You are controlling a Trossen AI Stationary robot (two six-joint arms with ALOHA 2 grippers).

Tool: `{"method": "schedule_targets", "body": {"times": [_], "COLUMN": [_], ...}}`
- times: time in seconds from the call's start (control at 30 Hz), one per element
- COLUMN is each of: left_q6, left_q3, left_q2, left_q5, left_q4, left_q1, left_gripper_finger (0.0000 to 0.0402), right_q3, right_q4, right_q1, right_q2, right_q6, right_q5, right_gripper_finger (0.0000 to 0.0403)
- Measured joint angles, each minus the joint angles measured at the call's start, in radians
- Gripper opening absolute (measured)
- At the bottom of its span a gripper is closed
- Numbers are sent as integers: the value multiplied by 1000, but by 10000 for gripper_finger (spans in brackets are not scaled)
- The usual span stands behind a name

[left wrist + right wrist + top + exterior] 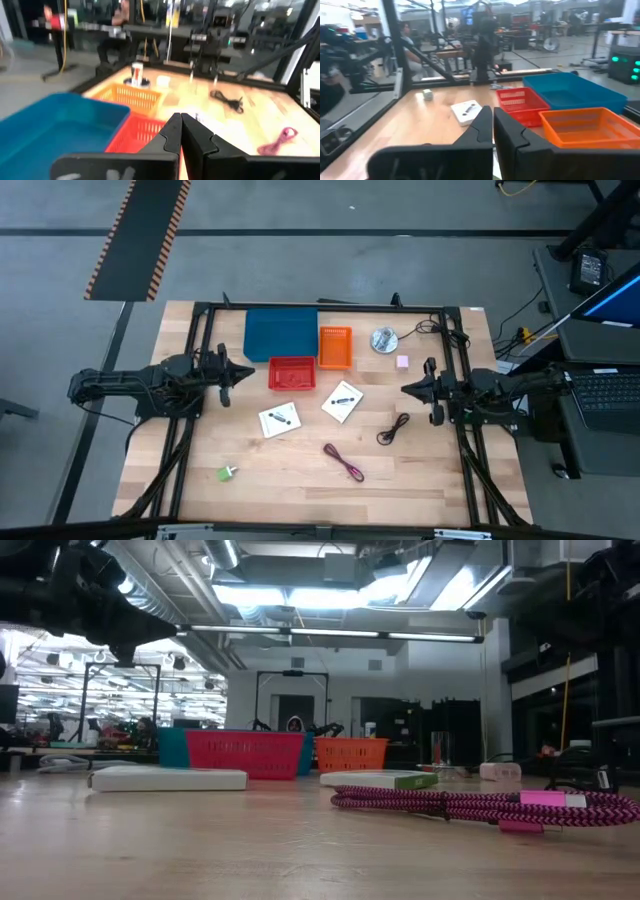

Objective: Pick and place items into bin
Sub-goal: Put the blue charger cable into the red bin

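judging from the high view, nothing looks binned yet: cards [280,420], cables [343,462], green piece [227,473] and pink cube [402,361] lie loose from 7 to 2 o'clock of the red bin [292,373], both jaws clenched empty.

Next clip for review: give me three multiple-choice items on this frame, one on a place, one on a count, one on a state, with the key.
1. Where is the pink cube?
A. In the red bin
B. On the table beside the silver disc
C. In the left gripper

2. How many white cards lie on the table?
A. Two
B. Four
C. None

3. How are the grippers?
A. Both open
B. Both shut, empty
C. Right holding a cable

Key: 1 B, it sits on bare wood right of the silver disc. 2 A, one card and another lie in front of the red bin. 3 B, left gripper and right gripper show fingers together with nothing between.
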Motion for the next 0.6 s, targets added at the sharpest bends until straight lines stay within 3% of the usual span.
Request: {"method": "schedule_targets", "body": {"times": [0.37, 0.6], "left_q6": [-22, -190], "left_q3": [255, 467], "left_q2": [262, 489], "left_q5": [-44, -57], "left_q4": [-221, -560], "left_q1": [0, 0], "left_gripper_finger": [2, 3], "right_q3": [171, 267], "right_q4": [6, 15], "right_q1": [-1, -31], "right_q2": [275, 506], "right_q6": [-15, -27], "right_q5": [66, 66], "right_gripper_finger": [0, 0]}}
